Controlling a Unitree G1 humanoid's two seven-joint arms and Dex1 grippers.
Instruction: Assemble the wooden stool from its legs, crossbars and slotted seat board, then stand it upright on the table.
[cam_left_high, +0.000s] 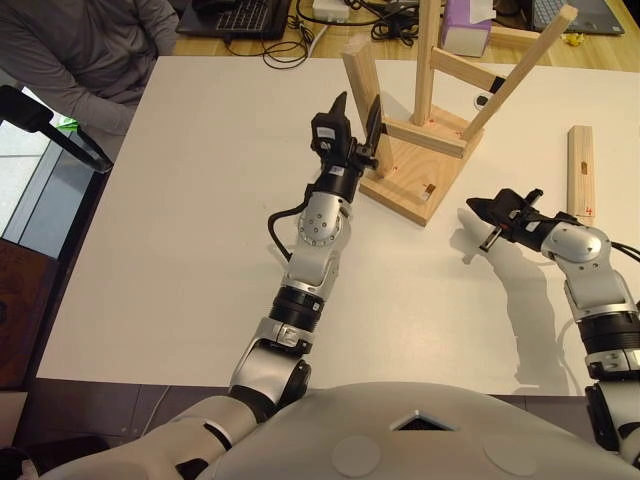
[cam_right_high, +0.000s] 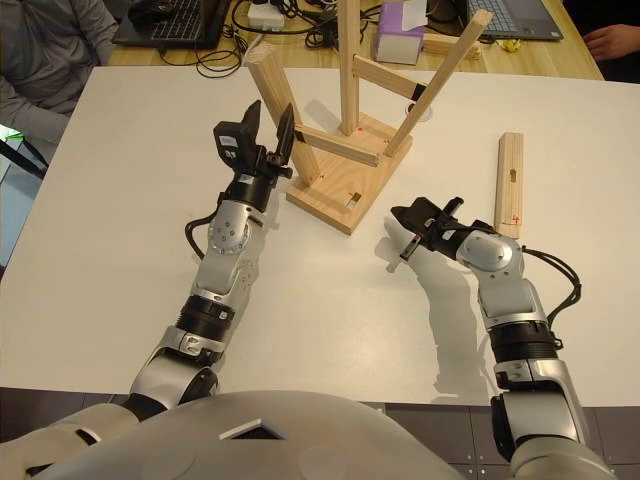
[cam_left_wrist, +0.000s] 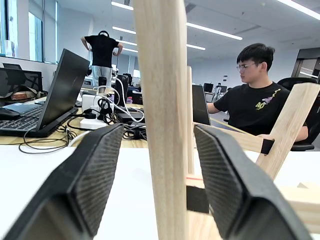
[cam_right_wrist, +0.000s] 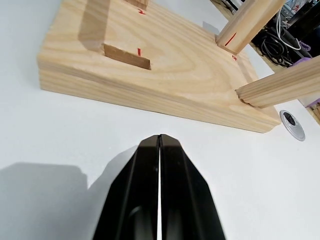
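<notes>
Standing legs-up on the white surface (cam_left_high: 200, 220), the stool is partly built. One slotted seat board (cam_left_high: 405, 200) of pale, grained wood lies flat toward the far middle. Three square-cut legs rise from it: a near leg (cam_left_high: 357, 70), a middle leg (cam_left_high: 428, 60) and a slanting leg (cam_left_high: 520, 70). Two crossbars are fixed to them, a lower crossbar (cam_left_high: 425, 135) and an upper crossbar (cam_left_high: 465, 70). A fourth leg (cam_left_high: 580, 170) lies loose on the surface off to the right, well apart from the board, with a long slot cut in it and a red mark near its nearer end.

The left tool (cam_left_high: 360, 102) is spread wide around the near leg. Its two black, finely ribbed pads (cam_left_wrist: 97, 170) flank the wood with a gap on each side.

The right tool (cam_left_high: 472, 208) is pressed together and holds nothing. Its tip is near the board's near corner, with its shadow below on the surface.

One empty rectangular slot (cam_right_wrist: 125, 56) shows in the board's upper face, beside a small red mark.

The middle leg's top is cut off by the frame edge. Where the leg feet enter the board is partly hidden by the lower crossbar.
</notes>
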